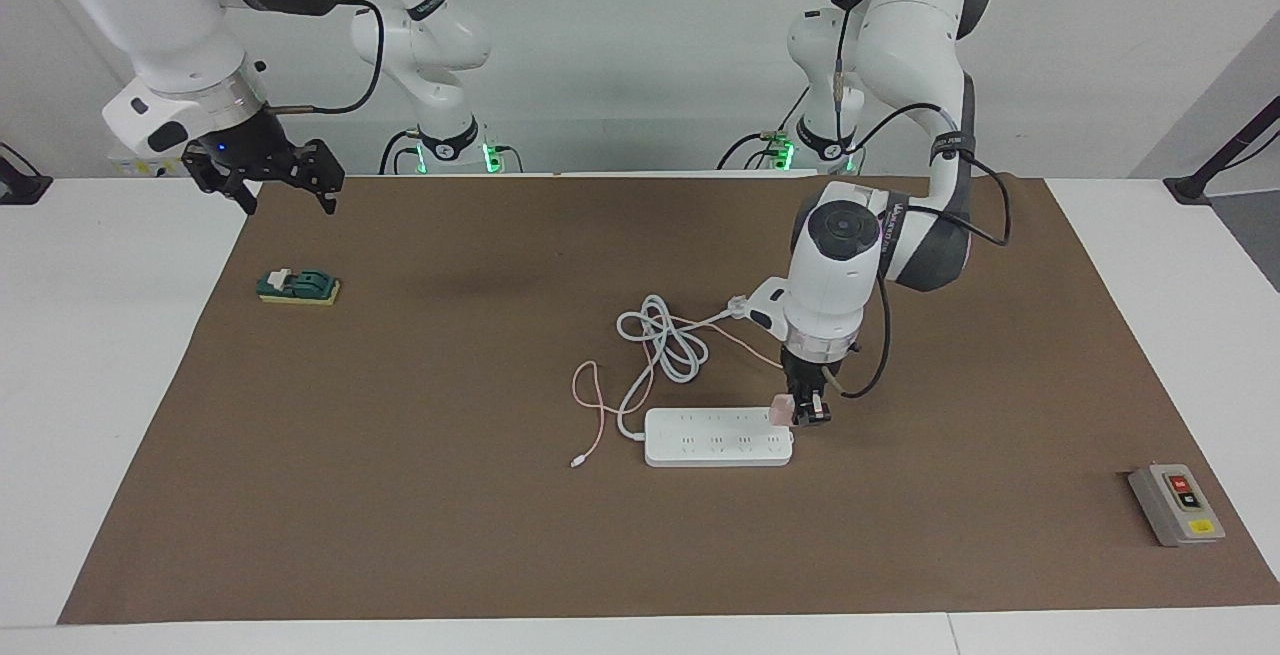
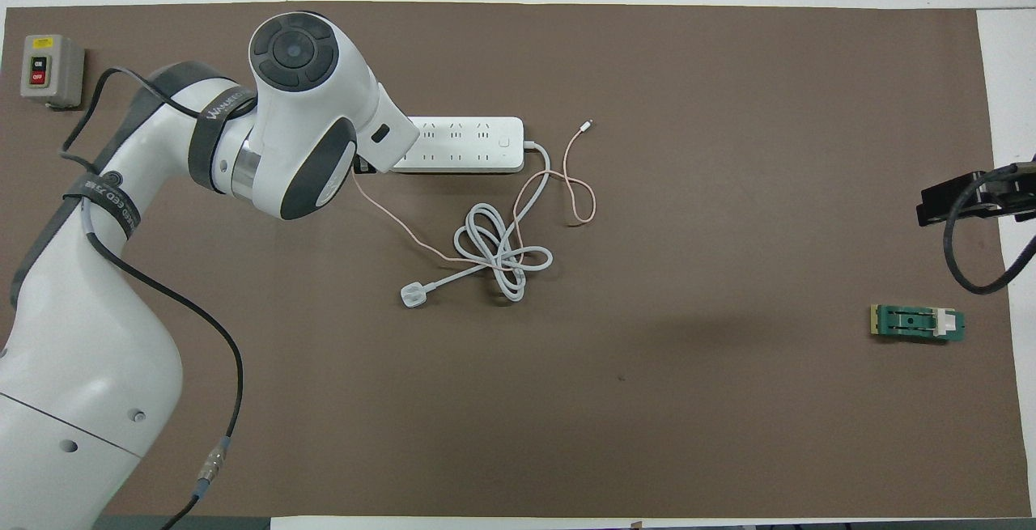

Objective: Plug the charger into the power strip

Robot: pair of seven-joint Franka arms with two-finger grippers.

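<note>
While left jaws pinch charger [image 1: 781, 414] | power strip [image 1: 715, 438] lies lengthwise between table ends | right jaws spread

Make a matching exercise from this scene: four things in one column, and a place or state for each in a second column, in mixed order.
Things:
1. charger
2. power strip
3. right gripper
4. grey switch box

States:
a. open, raised over the mat's edge
b. lying flat mid-mat
c. held in the left gripper
d. near the mat's corner at the left arm's end

Pairs: 1-c, 2-b, 3-a, 4-d
</note>
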